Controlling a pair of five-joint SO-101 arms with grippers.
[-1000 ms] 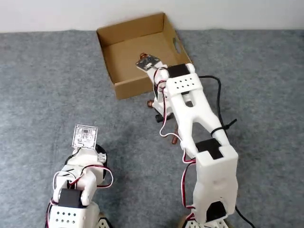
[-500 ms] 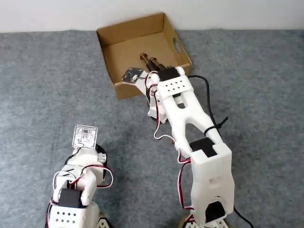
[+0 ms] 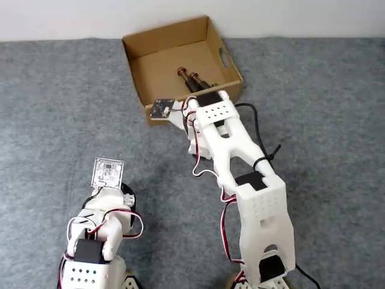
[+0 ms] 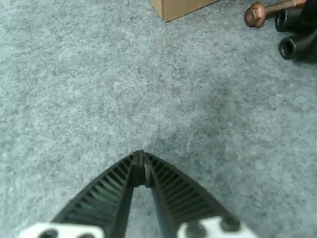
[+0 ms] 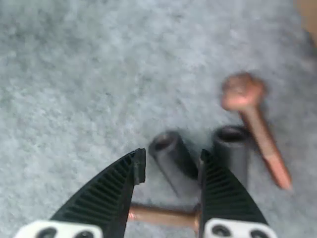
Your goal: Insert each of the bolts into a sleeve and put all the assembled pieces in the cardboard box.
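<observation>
In the right wrist view my right gripper (image 5: 171,163) is open, with a black sleeve (image 5: 173,159) lying between its fingertips on the carpet. A second black sleeve (image 5: 232,147) and a copper bolt (image 5: 253,121) lie just beyond, and another bolt (image 5: 158,215) lies under the jaws. In the high view two assembled bolts and sleeves rest inside the cardboard box (image 3: 159,40), and the right arm (image 3: 212,114) hangs over the box's front wall. My left gripper (image 4: 140,167) is shut and empty over bare carpet, far from a bolt (image 4: 257,13) and sleeves (image 4: 294,47).
Grey carpet covers the table. The left arm (image 3: 102,223) sits at the near left, well away from the box. A corner of the box (image 4: 181,7) appears in the left wrist view. Open carpet lies to the left of the box and of the right arm.
The right arm has come down over the loose sleeves and bolts. The left arm has not moved.
</observation>
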